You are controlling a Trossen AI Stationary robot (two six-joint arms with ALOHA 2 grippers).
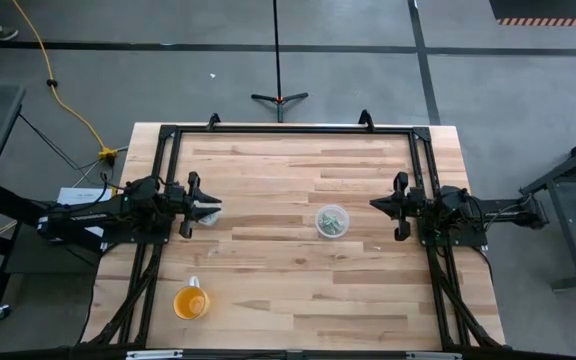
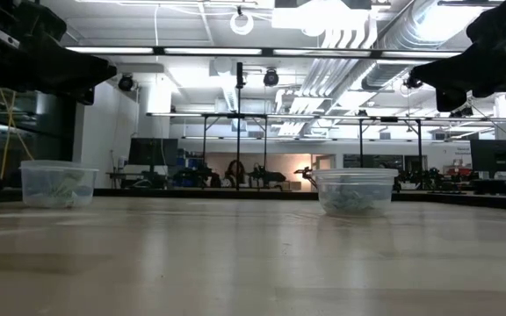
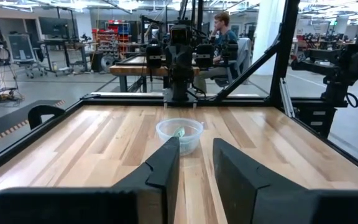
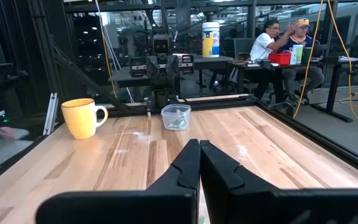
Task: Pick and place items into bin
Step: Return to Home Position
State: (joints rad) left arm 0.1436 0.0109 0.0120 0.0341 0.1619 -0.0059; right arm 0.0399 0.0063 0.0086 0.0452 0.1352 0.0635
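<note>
Two small clear tubs stand on the wooden table. One tub (image 1: 332,221) (image 2: 354,191) (image 3: 179,134) sits mid-table and holds pale green-and-silvery scraps (image 1: 332,224) (image 3: 179,132). The other tub (image 2: 57,184) (image 4: 176,117), also with scraps in it, stands under my left gripper (image 1: 208,210) (image 3: 196,146), which hangs open above the table and points at the middle tub. My right gripper (image 1: 376,205) (image 4: 199,144) hovers shut near the table's right side, facing left. I see no loose scraps on the table.
An orange-yellow cup (image 1: 192,302) (image 4: 82,118) stands near the table's near-left corner. A dark frame (image 1: 288,128) runs along the table's far and side edges. Bare wood lies between the middle tub and the near edge. People sit at benches beyond the table.
</note>
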